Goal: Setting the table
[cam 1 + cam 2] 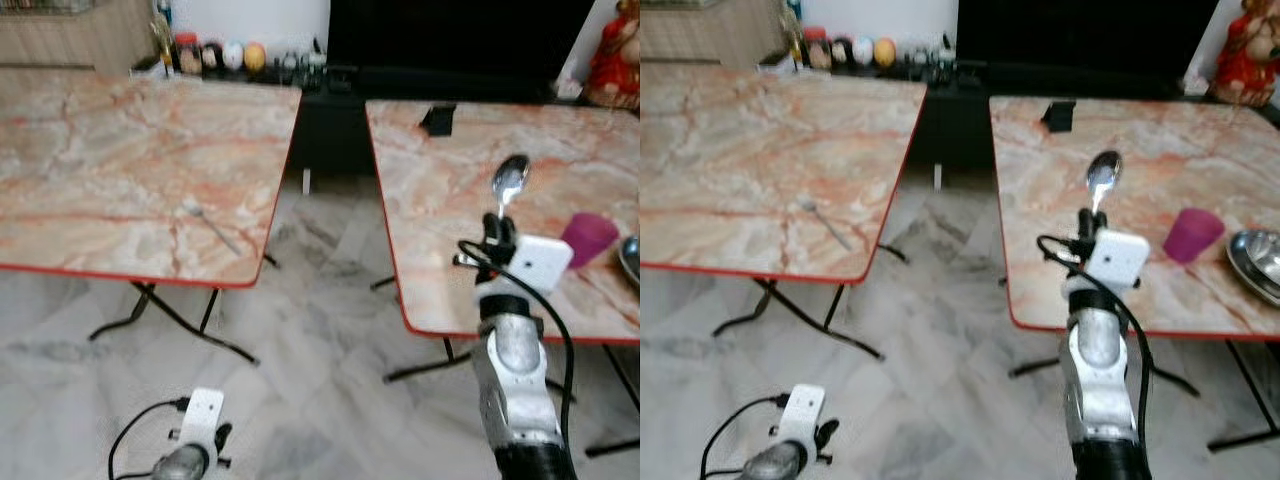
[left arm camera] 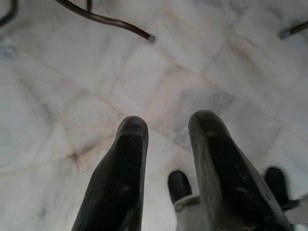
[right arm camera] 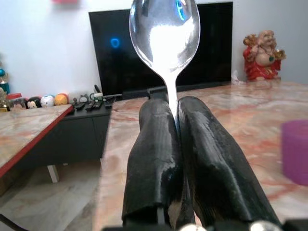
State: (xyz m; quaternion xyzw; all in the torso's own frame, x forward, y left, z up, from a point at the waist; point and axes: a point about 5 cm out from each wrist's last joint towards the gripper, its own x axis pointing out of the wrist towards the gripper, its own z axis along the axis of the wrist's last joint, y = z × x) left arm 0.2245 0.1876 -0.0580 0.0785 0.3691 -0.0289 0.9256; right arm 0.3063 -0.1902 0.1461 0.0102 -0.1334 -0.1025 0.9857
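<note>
Left gripper hangs idle over floor, fingers apart, empty | right gripper pinches spoon upright above right table's front edge | fork on left table | step: carrying spoon; next, probably lay it beside steel plate.

Right tabletop: near-left corner bare. Pink cup stands toward the near-right edge, steel plate just beyond it at the right edge; small black object near the far edge. Left tabletop: wide bare marble, one fork near its near-right corner. Open floor runs between the tabletops; folding legs splay beneath them.
</note>
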